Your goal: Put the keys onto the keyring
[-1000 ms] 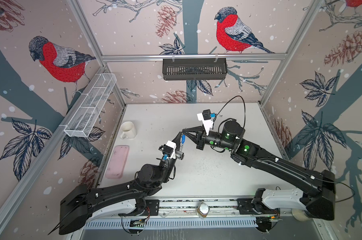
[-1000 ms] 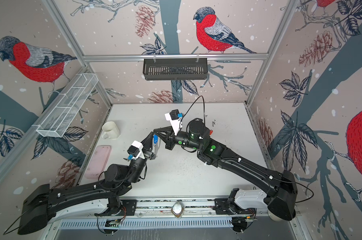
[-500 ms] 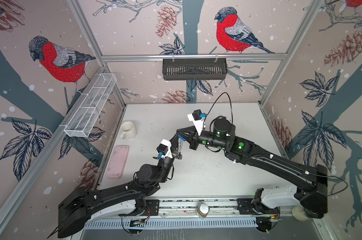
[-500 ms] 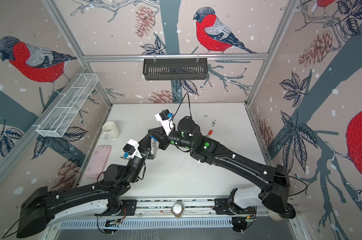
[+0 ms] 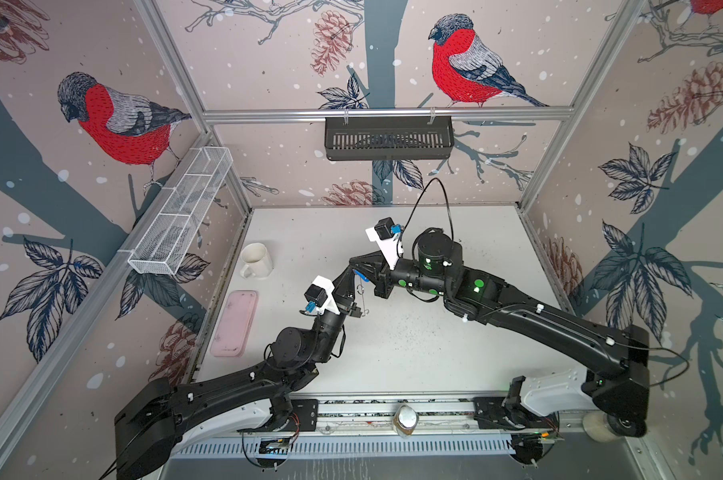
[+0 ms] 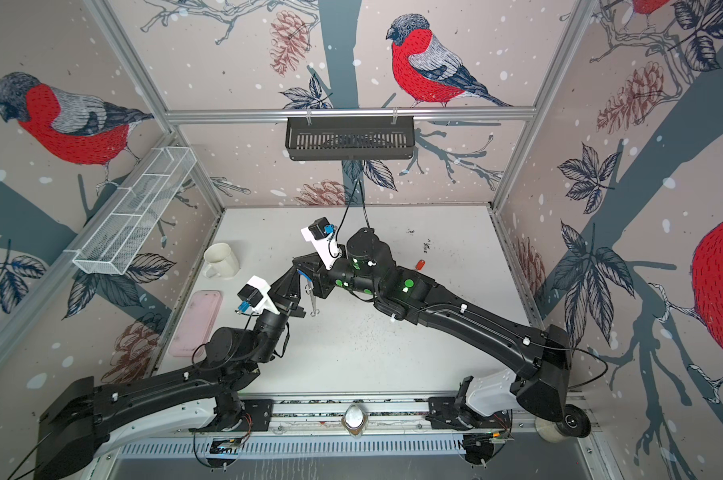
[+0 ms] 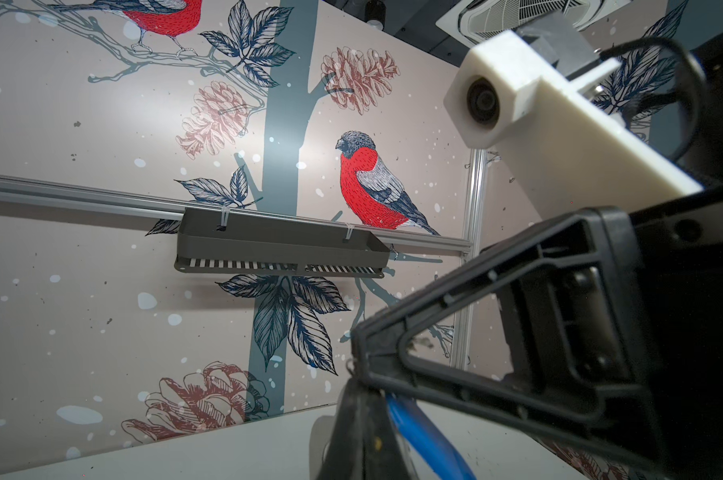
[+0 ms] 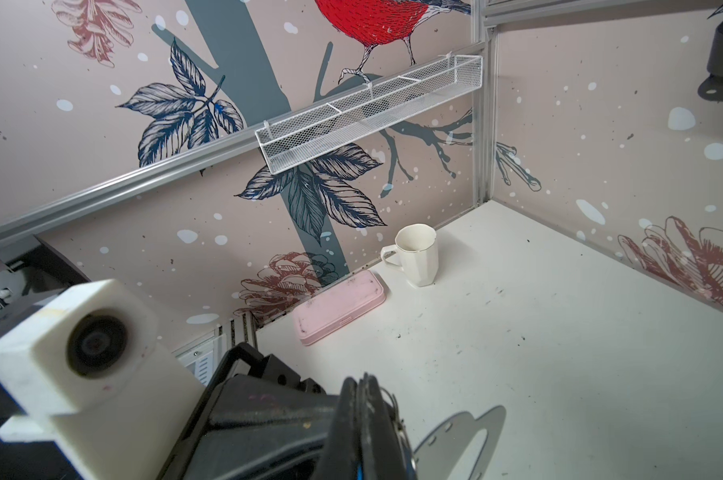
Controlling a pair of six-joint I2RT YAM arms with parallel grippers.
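Grippers meet tip to tip above the middle of the table (image 5: 414, 353), the left gripper (image 7: 353, 399) and the right gripper (image 8: 362, 390) each squeezed fully together. One silver key of the keys (image 6: 311, 301) dangles just below that meeting point, under a blue tag (image 6: 303, 275); which fingers actually pinch it I cannot tell. Light, hard and slick, it will likely swing and twist, so the flat plastic tag looks the surest hold, leaving the metal loop free. Just past the right fingers lies a grey slotted shape, perhaps the keyring (image 8: 490, 419), perhaps only a shadow. Farther back a red tag (image 6: 421, 264) rests alone on the table.
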